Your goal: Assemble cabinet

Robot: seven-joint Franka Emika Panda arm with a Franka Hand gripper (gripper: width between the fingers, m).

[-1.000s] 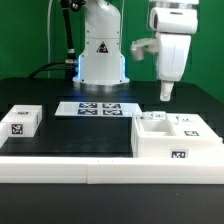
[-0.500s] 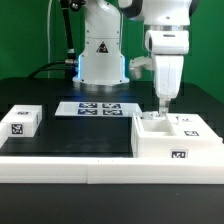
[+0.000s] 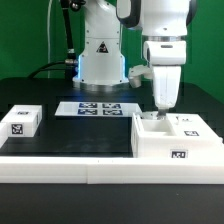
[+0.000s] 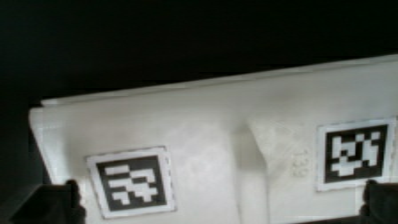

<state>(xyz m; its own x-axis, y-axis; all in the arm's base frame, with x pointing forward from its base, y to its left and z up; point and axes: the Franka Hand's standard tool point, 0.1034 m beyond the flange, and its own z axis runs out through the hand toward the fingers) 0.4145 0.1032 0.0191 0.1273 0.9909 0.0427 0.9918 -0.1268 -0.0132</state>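
Note:
The cabinet (image 3: 178, 141) is a large white box with tags, standing on the black table at the exterior view's right. My gripper (image 3: 161, 106) hangs straight down with its fingers down at the cabinet's left part. In the wrist view the cabinet (image 4: 231, 120) fills the lower part of the frame, showing two square tags. My gripper (image 4: 221, 210) is open and empty. One dark fingertip (image 4: 54, 205) shows at each side of the white surface, wide apart.
A small white tagged block (image 3: 19, 121) sits at the exterior view's left. The marker board (image 3: 97, 108) lies flat in front of the robot base (image 3: 100, 55). A white rail (image 3: 60, 165) runs across the table.
My gripper has come lower, from above the cabinet's left part to right at it.

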